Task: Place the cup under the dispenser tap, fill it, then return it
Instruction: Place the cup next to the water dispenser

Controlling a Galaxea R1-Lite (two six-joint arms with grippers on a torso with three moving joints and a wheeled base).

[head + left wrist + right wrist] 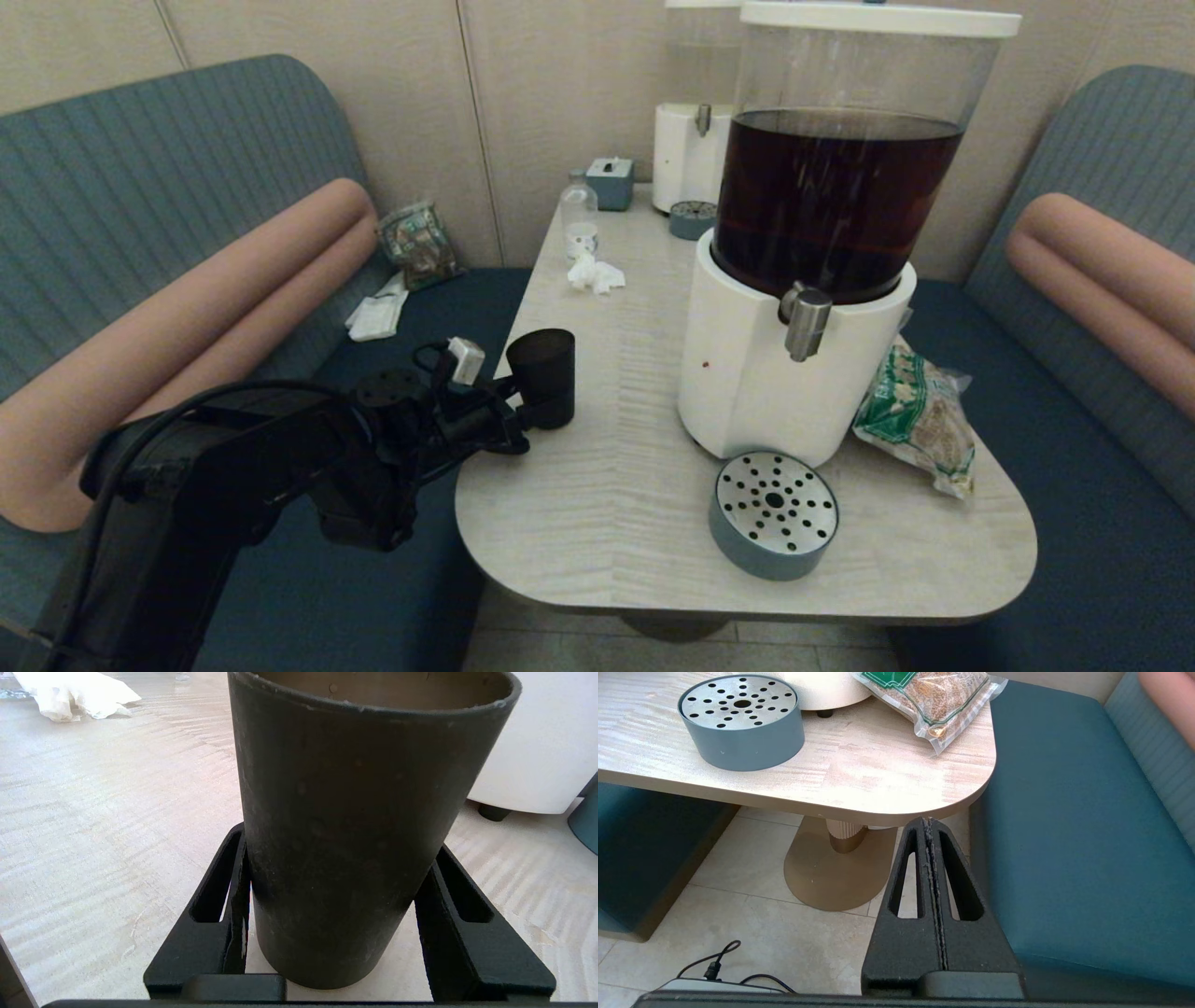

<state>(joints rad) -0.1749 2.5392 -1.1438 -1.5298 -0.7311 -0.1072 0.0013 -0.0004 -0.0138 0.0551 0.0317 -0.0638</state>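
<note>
The black cup stands upright near the table's left edge, well left of the dark-liquid dispenser. My left gripper reaches it from the left and is shut on the cup's lower half. In the left wrist view the cup fills the space between both fingers, which press its sides. The steel tap juts from the dispenser's white base above the drip tray. My right gripper is shut and empty, parked low below the table's front right corner, out of the head view.
A round grey drip tray with a perforated steel top lies in front of the dispenser. A snack bag leans at its right. Farther back are a crumpled tissue, a clear bottle and a paler dispenser.
</note>
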